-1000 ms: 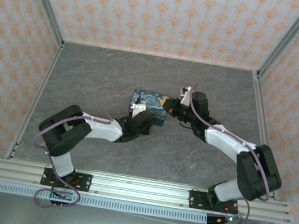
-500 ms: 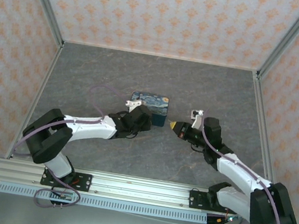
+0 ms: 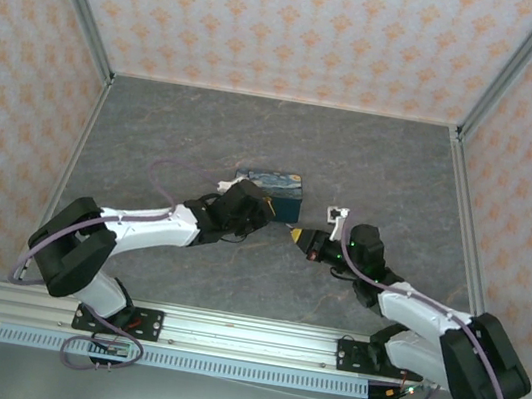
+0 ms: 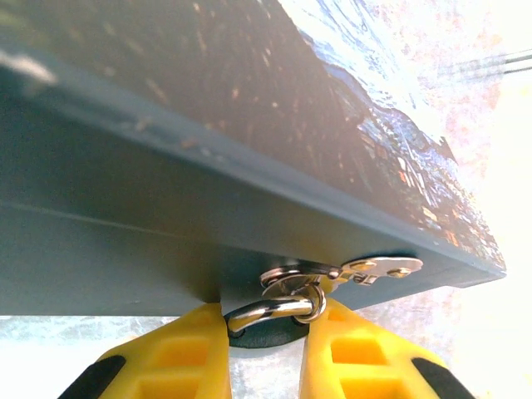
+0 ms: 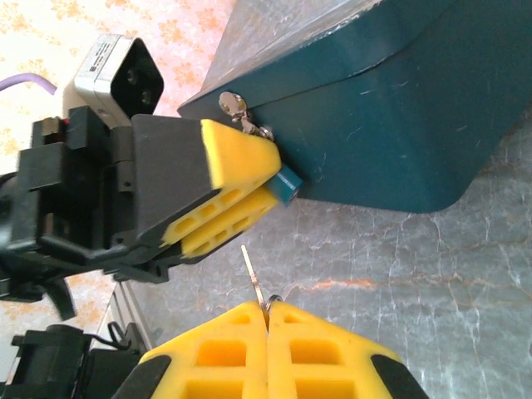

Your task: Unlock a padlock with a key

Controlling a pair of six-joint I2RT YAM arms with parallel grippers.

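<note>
Two grips are set. The left gripper (image 5: 273,176) is clamped on the teal padlock (image 5: 288,184), which hangs by its shackle from the hasp (image 4: 349,270) on the painted tin (image 5: 391,108), likely to steady it. The right gripper (image 5: 268,312) is pinched tight on the key (image 5: 253,273), blade out and aimed at the lock but just short of it. Insertion not yet done.

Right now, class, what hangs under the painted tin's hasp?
The padlock, its silver shackle through the hasp, pinched between the left gripper's yellow fingers. Those fingers cover most of its body.
</note>
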